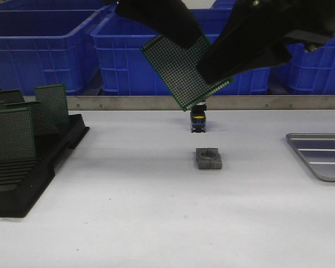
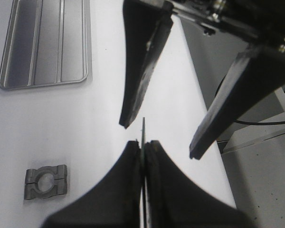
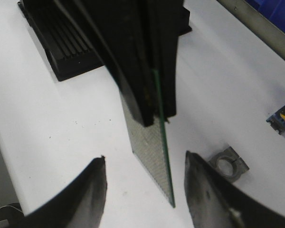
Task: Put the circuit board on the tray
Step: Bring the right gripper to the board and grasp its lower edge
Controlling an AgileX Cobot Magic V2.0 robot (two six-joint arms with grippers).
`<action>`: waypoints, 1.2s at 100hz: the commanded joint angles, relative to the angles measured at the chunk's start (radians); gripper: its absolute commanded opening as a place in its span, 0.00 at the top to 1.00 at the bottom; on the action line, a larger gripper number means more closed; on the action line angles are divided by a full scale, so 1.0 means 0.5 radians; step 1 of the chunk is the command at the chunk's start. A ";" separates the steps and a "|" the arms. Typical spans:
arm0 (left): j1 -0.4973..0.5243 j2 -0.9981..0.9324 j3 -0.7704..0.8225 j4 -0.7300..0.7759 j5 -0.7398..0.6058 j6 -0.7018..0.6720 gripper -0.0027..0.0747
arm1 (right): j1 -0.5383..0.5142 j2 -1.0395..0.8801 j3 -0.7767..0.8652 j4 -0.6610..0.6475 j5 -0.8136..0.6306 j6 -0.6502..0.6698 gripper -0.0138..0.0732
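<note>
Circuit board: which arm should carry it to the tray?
Right. Its hand is open around the circuit board held by the left hand, and the tray lies on the right side.

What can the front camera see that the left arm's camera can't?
Only the front view shows the blue bins, the black rack holding more boards, and the small blue part. Only the left wrist view shows the left gripper pinching the board's thin edge. Both show the board, the tray, the grey clamp block and the open right gripper.
</note>
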 commanded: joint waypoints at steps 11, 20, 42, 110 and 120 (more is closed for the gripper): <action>-0.024 -0.090 -0.067 -0.142 0.042 -0.016 0.99 | 0.007 0.034 -0.103 0.053 -0.099 -0.028 0.38; -0.024 -0.090 -0.067 -0.144 0.042 -0.016 0.99 | 0.007 0.077 -0.110 0.060 -0.099 -0.028 0.38; -0.024 -0.090 -0.067 -0.144 0.042 -0.016 0.99 | 0.007 0.155 -0.110 0.134 -0.119 -0.028 0.54; -0.024 -0.090 -0.071 -0.211 0.044 -0.016 0.54 | 0.007 0.151 -0.110 0.342 -0.122 -0.026 0.97; -0.024 -0.090 -0.071 -0.211 0.035 -0.016 0.38 | 0.007 0.151 -0.110 0.391 -0.088 -0.026 0.97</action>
